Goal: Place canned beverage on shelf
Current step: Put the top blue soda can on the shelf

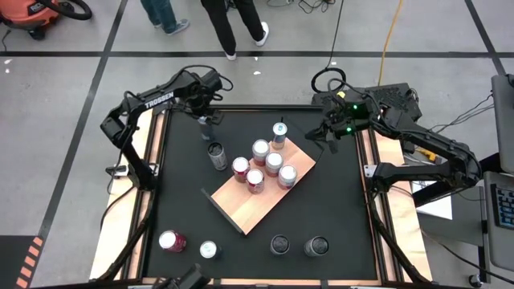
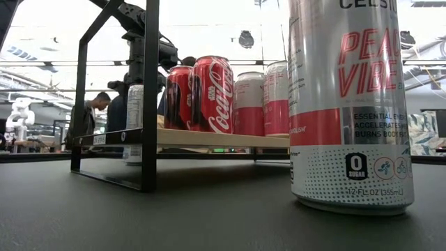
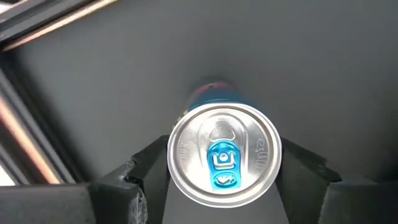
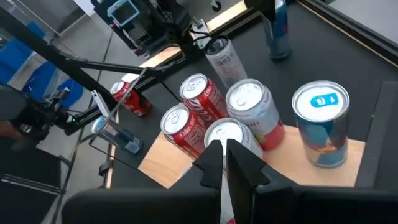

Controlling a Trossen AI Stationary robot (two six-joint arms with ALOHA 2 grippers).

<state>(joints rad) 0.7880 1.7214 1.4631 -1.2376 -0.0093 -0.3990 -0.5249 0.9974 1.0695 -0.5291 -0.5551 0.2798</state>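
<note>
Six cans are seen standing on the shelf (image 1: 259, 197), a light-brown board raised on a black frame over the black surface (image 1: 337, 201), with grey taped flooring and people's legs beyond. "Coca-Cola" is read on a red can (image 2: 212, 94) and "PEACH VIBE", "0 SUGAR" and "12 FL OZ (355mL)" on a near silver can (image 2: 348, 104). A blue-tabbed can (image 3: 224, 152) is gripped on the surface by the left hand (image 3: 224, 177); the right hand (image 4: 225, 163), fingers together, is held over the shelf.

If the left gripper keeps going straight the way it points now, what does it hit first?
The blue-tab can. It stands upright on the black tabletop, and the left gripper points down with one finger on each side of it. Going on, the fingers would slide down the can's sides, probably reaching the tabletop.
</note>
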